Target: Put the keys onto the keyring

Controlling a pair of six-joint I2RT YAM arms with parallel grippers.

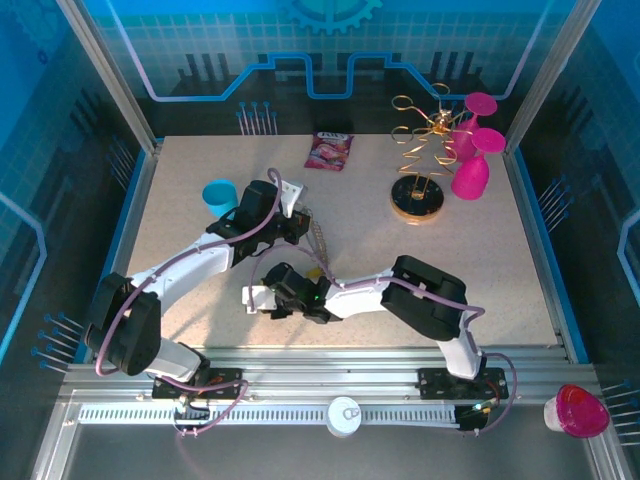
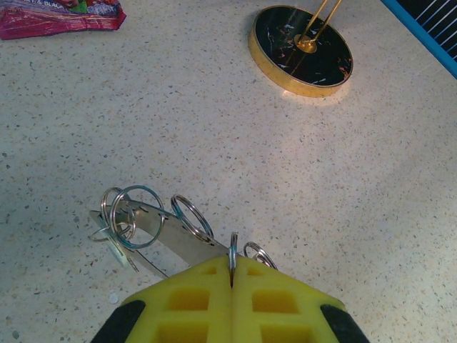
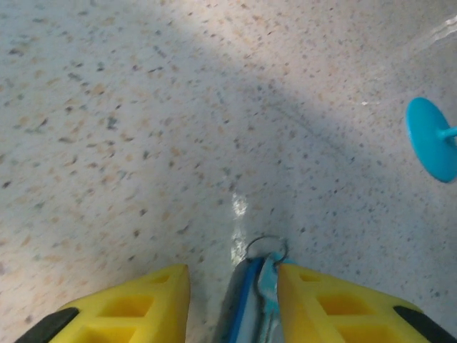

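From above, the left gripper (image 1: pixel 303 222) holds the silvery keyring (image 1: pixel 318 242) left of the gold rack (image 1: pixel 420 155); print on the pink packet (image 1: pixel 329 150) is unreadable. Left wrist: yellow fingers (image 2: pixel 193 300) clamp one keyring loop, rack base beyond. Right wrist: the right gripper (image 3: pixel 234 271) stands apart, a blue-edged key (image 3: pixel 248 307) against one finger.

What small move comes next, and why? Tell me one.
Probably close the right gripper on the blue key: its jaws stand apart with the key between them, ungripped, while the left gripper is shut on the keyring.
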